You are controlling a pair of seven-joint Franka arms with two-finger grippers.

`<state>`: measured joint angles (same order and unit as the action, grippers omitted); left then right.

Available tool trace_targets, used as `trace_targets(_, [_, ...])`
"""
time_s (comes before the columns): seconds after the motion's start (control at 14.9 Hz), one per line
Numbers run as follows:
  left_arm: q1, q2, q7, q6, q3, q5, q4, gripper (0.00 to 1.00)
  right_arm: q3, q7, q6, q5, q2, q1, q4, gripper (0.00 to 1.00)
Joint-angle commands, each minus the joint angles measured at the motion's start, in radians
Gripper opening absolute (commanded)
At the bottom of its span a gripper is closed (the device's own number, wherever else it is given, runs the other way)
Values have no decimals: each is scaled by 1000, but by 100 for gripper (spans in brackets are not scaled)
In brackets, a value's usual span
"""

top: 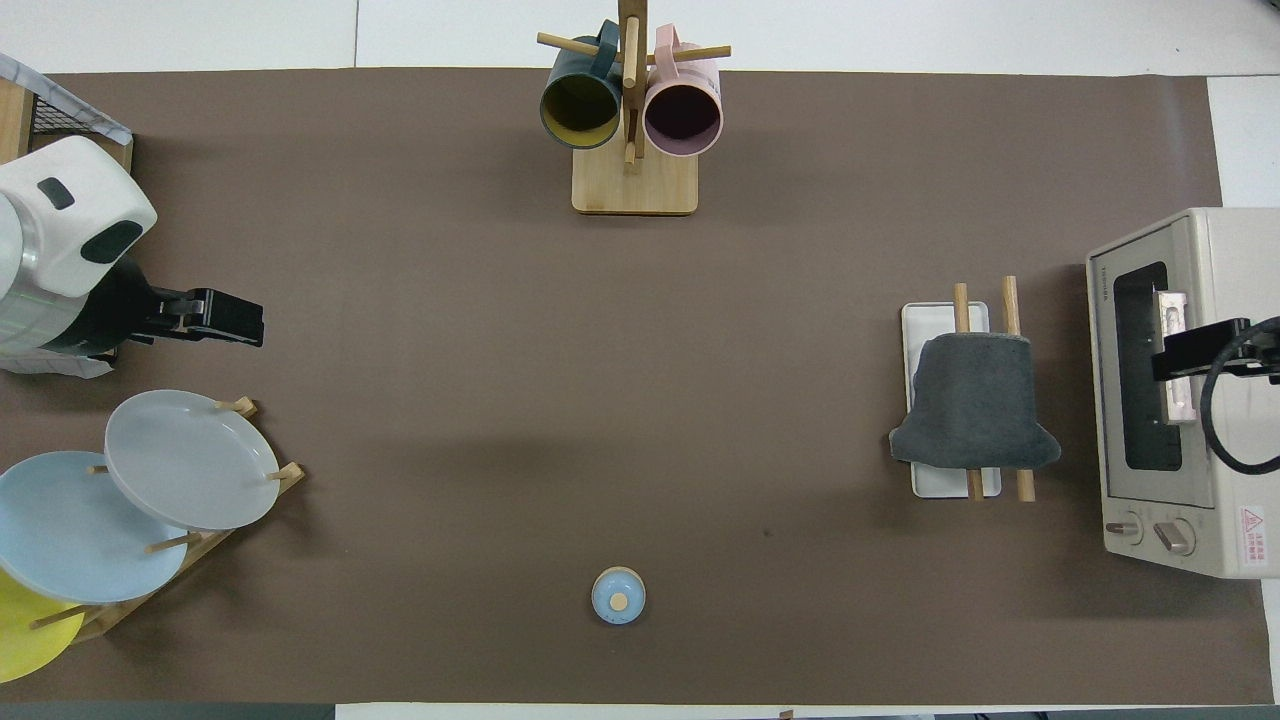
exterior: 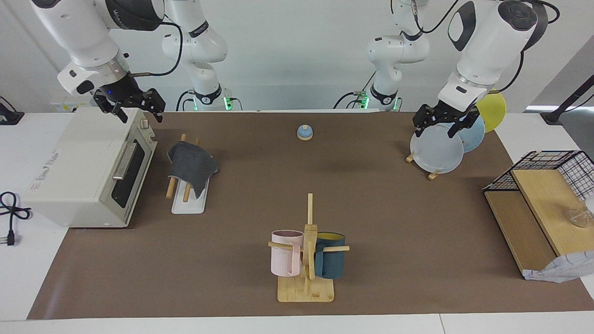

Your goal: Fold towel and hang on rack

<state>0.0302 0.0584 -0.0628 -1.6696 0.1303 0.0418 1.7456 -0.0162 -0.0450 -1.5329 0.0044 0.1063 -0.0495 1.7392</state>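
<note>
Towel (exterior: 190,165) draped on rack (exterior: 188,204) beside oven (exterior: 88,171).

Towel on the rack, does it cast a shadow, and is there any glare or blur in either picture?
Facing view: the towel is sharp and casts only a soft shadow onto the rack base; lighting is even, no glare. Overhead view: a faint shadow lies on the mat beside the towel; edges are crisp, nothing blurred.

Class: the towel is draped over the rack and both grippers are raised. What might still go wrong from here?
1. The towel hangs over the rack; it may slide off.
2. The right gripper hangs over the toaster oven; a careless descent might strike it.
3. The left gripper is beside the plates and may knock them.
</note>
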Motion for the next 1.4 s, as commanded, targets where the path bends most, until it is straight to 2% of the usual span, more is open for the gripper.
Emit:
trace_targets(0.0, [-16,-9,-8,-4,5,15,-14,100,4,13,10,-24,13,31,14,100])
trace_targets(0.27, [-41,-6,0,-12,6,4,-8,100,10,17,20,-24,33,37,43,100])
trace_targets(0.54, [-88,0,-2,-19,5,4,-1,100,15,65,-27,-32,9,29,5,100])
trace_targets(0.74, [-92,0,-2,-15,6,4,-1,100,18,65,13,-56,-31,36,-50,100])
trace_targets(1.34, [-90,0,-2,-15,6,4,-1,100,15,60,8,-55,-23,37,-40,100])
